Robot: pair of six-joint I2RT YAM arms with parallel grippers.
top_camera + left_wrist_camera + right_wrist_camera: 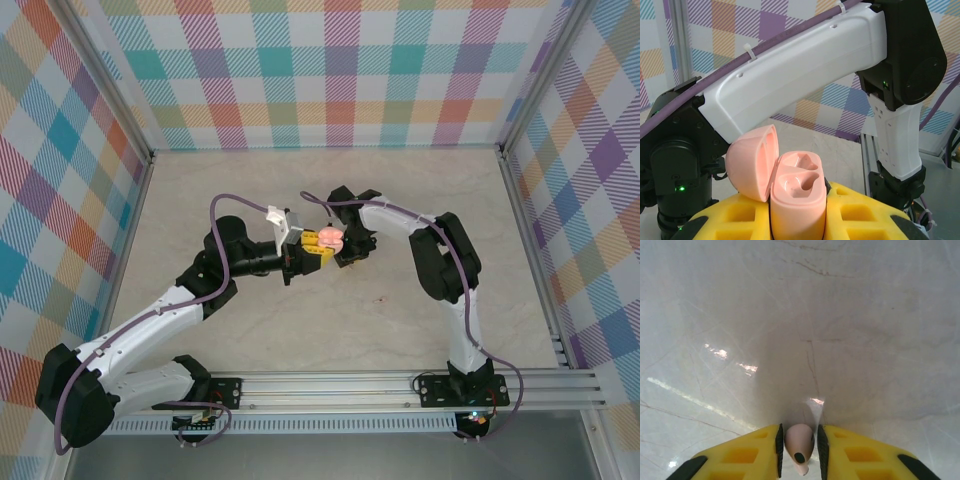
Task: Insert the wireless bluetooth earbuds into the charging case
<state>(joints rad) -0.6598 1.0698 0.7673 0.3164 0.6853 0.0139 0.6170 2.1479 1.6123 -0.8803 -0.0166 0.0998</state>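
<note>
1. Between the yellow fingers (875, 215) of the left gripper (798, 212): the charging case (797, 197), pale pink, clamped on both sides and standing upright. The jaws are closed down to the case's width.
2. On the case: the lid (752, 160) is hinged open and tipped away to the left of the body in the left wrist view. Two moulded wells (799, 175) face up, bare pink inside.
3. Right gripper (799, 440): narrow gap, black pads (779, 447) on either side of one earbud (799, 445), not yet closed on it. The earbud is pale pink with a dark oval spot facing the wrist camera.
4. Relative to the case, top view: the right gripper sits just beside its right side and the left gripper is on its left, with the right fingertips far below the case, down at the table. The earbud does not touch the case.
5. Below the case: light marbled table (330, 330). It also shows past the earbud in the right wrist view.
6. Behind the case, left wrist view: the white link and black joint of the right arm (800, 65). Checked walls (805, 20) lie beyond it.
</note>
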